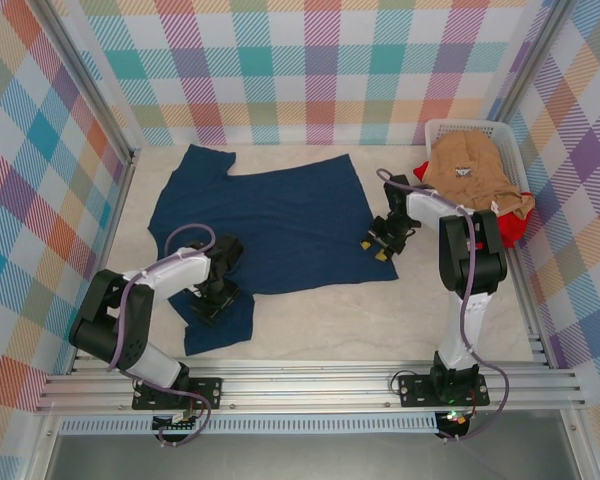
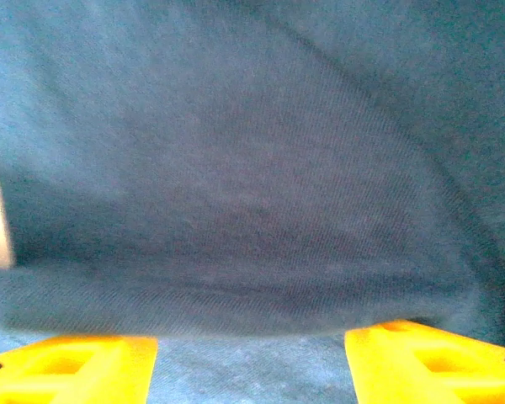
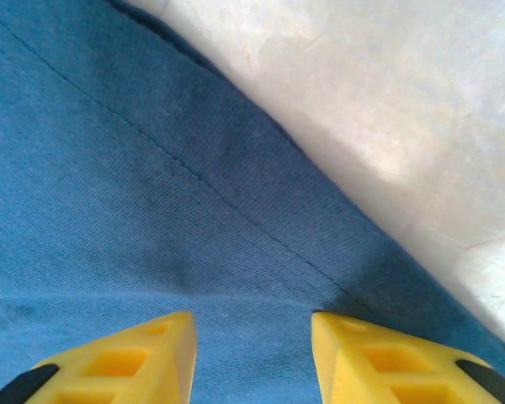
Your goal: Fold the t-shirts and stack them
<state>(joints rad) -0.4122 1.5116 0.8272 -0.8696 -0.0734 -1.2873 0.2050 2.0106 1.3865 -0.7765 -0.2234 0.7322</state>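
Navy cloth is covering part of the tabletop [image 1: 460, 320]: the navy blue t-shirt [image 1: 280, 225] is lying flat and spread out, its long axis running roughly from 9 o'clock to 3 o'clock. Sleeves are sticking out toward 11 o'clock and 7 o'clock, and the straight stitched hem is facing 3 o'clock.

At the shirt's 7 o'clock corner, the left gripper [image 1: 217, 297] is sitting low over the sleeve area. In the left wrist view its yellow fingertips [image 2: 67, 370] are standing wide apart, a raised fold of navy fabric is lying just ahead of them, and flat cloth is showing in the gap; nothing is pinched.

At the shirt's 3 o'clock edge, the right gripper [image 1: 380, 246] is hovering over the hem. In the right wrist view its yellow fingertips [image 3: 135, 362] are standing moderately apart, with flat blue fabric and the hem's stitch line showing between and beyond them and bare table just past the edge.

Toward 2 o'clock, the white laundry basket [image 1: 460, 128] is holding the tan t-shirt [image 1: 470, 175], bunched on top. The red t-shirt [image 1: 512, 228] is spilling over the basket's near right rim.
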